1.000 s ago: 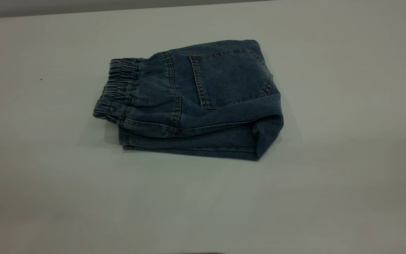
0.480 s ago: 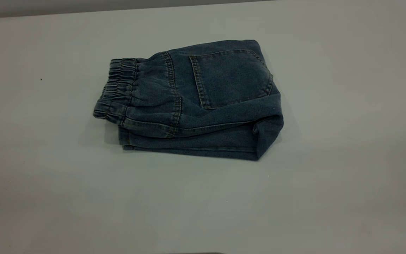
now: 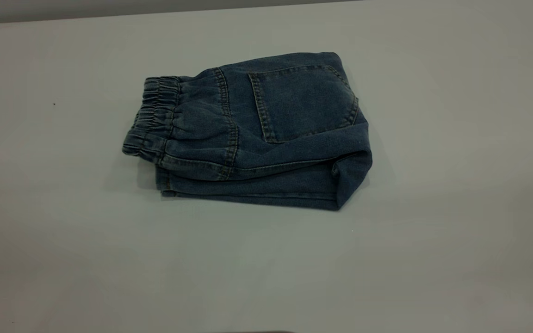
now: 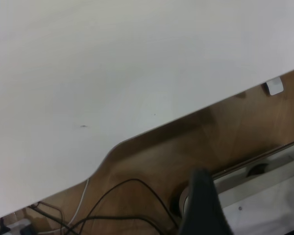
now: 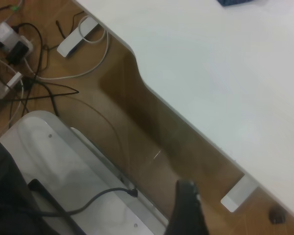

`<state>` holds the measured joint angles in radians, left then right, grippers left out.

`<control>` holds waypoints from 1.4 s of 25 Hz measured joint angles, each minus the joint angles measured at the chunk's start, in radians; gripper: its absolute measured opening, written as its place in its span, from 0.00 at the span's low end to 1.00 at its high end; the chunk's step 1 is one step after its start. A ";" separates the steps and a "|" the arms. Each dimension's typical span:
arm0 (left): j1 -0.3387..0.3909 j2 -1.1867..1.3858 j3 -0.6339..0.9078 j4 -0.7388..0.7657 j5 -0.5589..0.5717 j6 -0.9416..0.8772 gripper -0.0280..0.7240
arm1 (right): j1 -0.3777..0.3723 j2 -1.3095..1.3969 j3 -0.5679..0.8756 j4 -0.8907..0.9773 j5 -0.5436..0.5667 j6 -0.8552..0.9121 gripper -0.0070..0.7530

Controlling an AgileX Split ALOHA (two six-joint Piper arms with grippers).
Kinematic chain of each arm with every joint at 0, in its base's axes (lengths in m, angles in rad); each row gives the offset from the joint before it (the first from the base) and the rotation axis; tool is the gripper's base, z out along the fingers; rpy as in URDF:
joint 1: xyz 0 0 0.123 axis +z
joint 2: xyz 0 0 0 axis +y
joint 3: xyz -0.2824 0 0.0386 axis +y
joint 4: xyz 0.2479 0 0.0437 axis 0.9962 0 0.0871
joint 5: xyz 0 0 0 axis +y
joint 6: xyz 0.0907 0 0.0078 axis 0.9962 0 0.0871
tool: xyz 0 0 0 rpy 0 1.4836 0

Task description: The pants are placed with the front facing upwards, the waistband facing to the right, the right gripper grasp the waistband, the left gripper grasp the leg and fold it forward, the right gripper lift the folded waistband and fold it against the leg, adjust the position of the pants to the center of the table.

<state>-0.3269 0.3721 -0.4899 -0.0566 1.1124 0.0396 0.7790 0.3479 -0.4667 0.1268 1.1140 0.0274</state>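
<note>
The pants (image 3: 257,138) lie folded into a compact blue denim bundle near the middle of the white table (image 3: 456,208). Their square back pocket (image 3: 301,101) faces up, and the ruched waistband (image 3: 153,118) sits at the bundle's left end, on top of the folded legs. Neither arm appears in the exterior view. A dark part of the left gripper (image 4: 206,205) shows in the left wrist view, off the table's edge above the wooden floor. The right gripper (image 5: 186,210) likewise hangs beyond the table edge (image 5: 196,122). A blue corner of the pants (image 5: 237,2) shows far off in the right wrist view.
Below the table edge there is wooden floor with black cables (image 4: 127,200), white power strips (image 5: 78,34) and a grey base plate (image 5: 63,161). The table edge has a curved cut-out (image 4: 108,152). White table surface surrounds the pants on all sides.
</note>
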 joint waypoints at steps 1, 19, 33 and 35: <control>0.000 0.000 0.000 0.000 0.000 0.000 0.62 | 0.000 0.000 0.000 0.000 0.000 0.000 0.62; 0.295 -0.244 0.000 0.000 0.004 0.000 0.62 | -0.675 -0.217 0.000 0.026 0.006 0.000 0.62; 0.297 -0.389 0.000 0.000 0.013 0.000 0.62 | -0.692 -0.358 0.000 0.030 0.014 -0.001 0.62; 0.297 -0.389 0.000 0.000 0.014 0.000 0.62 | -0.692 -0.358 0.000 0.030 0.014 -0.001 0.62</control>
<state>-0.0299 -0.0171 -0.4899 -0.0566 1.1267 0.0396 0.0868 -0.0096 -0.4667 0.1568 1.1281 0.0261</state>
